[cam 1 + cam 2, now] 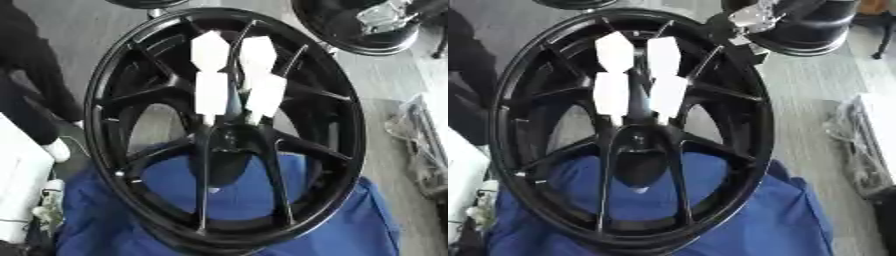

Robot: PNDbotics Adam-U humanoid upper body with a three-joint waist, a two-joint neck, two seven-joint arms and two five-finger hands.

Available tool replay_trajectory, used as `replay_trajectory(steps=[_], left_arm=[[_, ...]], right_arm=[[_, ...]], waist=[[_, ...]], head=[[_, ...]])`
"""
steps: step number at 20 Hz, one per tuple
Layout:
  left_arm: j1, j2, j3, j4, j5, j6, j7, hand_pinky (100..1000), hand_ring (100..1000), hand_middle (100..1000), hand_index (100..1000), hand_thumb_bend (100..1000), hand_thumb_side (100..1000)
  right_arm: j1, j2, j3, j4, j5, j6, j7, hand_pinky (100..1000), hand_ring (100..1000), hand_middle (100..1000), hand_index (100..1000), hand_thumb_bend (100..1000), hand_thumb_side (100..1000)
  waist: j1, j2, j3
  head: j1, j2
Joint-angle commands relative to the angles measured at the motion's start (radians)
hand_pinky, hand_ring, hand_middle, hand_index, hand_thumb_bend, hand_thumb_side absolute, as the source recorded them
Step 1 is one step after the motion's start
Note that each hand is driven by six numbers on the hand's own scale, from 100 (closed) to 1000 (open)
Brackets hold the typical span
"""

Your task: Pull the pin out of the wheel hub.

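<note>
**Black wheel standing on blue cloth, right hand up at the rim**

A big black wheel is filling most of the view, standing tilted with its spokes fanning out from the hub at the centre. Four white hexagonal tags are sitting over the upper spokes, just above the hub toward twelve o'clock. A blue cloth is lying under the wheel's lower half, showing through the gaps between spokes at six o'clock. I cannot make out a pin at the hub.

In the right eye view, the robot's right hand is showing at about one o'clock, silver and black, close by the wheel's upper rim; whether its fingers are spread or curled, I cannot tell. A second dark wheel is lying behind it on the grey floor.
</note>
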Motion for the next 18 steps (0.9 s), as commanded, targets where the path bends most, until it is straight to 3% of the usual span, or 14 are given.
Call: replay_trajectory(steps=[1,13,18], left_arm=[[-0.011,0.031,0.000,-0.016,0.001,0.001,-0.005,724,791,749,713,317,776],[-0.007,0.025,0.000,-0.016,0.003,0.001,-0.010,727,793,751,712,307,784],[-0.006,0.022,0.001,-0.018,0.005,0.000,-0.010,727,794,751,712,306,786]], right_arm=[[-0.018,-0.022,0.002,-0.017,-0.008,0.011,-0.002,788,668,701,861,563,443],[-0.135,0.076,0.093,0.050,0.056,0.053,-0.020,789,689,708,846,552,349],[-0.170,0.112,0.136,0.101,0.080,0.063,-0.017,797,704,714,843,556,297]], waist=[[0.007,-0.013,-0.001],[0.012,-0.012,0.006],[0.010,-0.007,0.010]], head=[[-0.002,-0.010],[0.000,-0.010],[-0.009,-0.025]])
